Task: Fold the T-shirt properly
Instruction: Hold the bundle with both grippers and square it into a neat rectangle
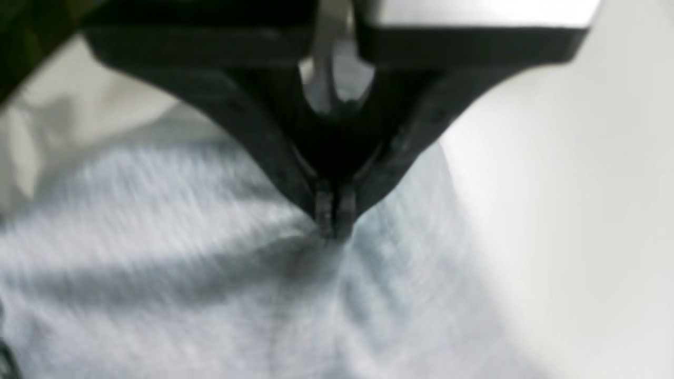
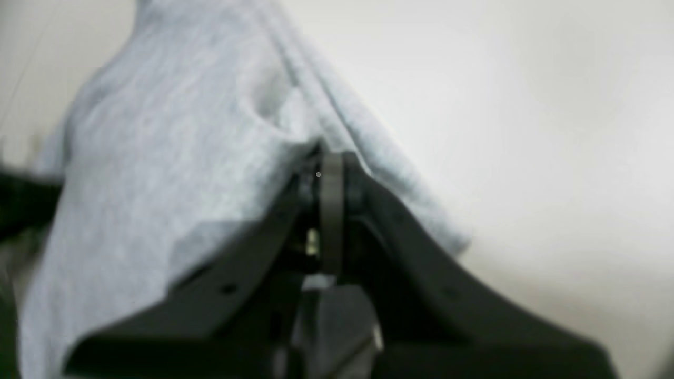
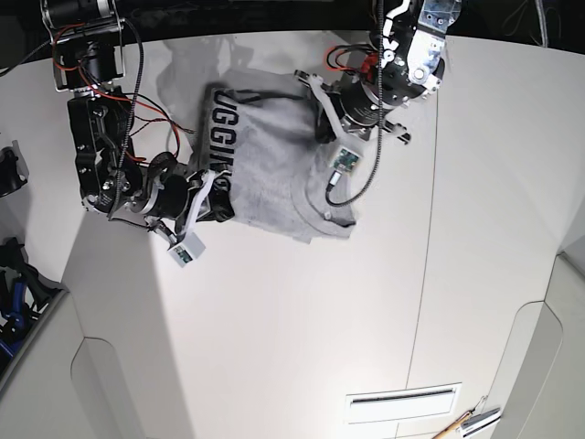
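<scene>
Two arms meet over the T-shirt (image 3: 274, 174), which lies bunched near the far edge of the white desk (image 3: 302, 311) in the base view. We see light heather-grey cloth, rumpled, with black block letters running along its left side and the ribbed crew neck curving near the lower right. A flap of the cloth is lifted and folded over, so part of the lettering is hidden. In the left wrist view the left tool (image 1: 333, 221) has its black jaws pressed together on a pinch of grey fabric, creases spreading out from the tips. In the right wrist view the right tool (image 2: 329, 158) is likewise closed on a gathered ridge of the shirt, which drapes away to the left of it. Both wrist views are blurred, so we take the grips as likely firm, not certain.
</scene>
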Controlling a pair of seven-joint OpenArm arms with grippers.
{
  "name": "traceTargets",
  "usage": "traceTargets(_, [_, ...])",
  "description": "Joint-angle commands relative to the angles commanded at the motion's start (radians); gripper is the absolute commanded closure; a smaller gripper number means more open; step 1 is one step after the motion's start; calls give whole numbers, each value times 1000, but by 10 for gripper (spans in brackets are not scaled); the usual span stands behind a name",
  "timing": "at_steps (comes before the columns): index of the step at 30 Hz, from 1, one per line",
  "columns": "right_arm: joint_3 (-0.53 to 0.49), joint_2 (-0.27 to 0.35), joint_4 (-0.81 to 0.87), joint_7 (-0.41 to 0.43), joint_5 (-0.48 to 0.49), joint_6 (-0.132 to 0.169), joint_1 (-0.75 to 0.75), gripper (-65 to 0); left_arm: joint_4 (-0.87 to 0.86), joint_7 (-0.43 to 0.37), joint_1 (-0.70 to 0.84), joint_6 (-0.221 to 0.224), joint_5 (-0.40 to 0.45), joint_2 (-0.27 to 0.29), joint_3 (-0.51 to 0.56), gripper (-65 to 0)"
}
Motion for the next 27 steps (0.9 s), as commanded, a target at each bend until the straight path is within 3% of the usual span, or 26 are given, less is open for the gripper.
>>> traceTargets(3, [0, 0, 0, 2, 0, -4, 0, 0, 0, 34, -29, -11, -1, 0, -106, 0])
traceTargets(5, [0, 0, 0, 8, 4, -3, 1, 0, 0, 76, -43, -113, -50, -16, -151, 0])
traceTargets(7, [0, 0, 0, 29, 3, -3, 1, 0, 4, 74, -42, -158, -138, -46, -155, 0])
traceTargets(12, [1, -3, 0, 60, 3, -4, 13, 0, 38, 47, -42, -157, -167, -58, -155, 0])
traceTargets(27, [0, -12, -10, 104, -27, -2, 36, 0, 143, 92, 70, -157, -170, -58, -155, 0])
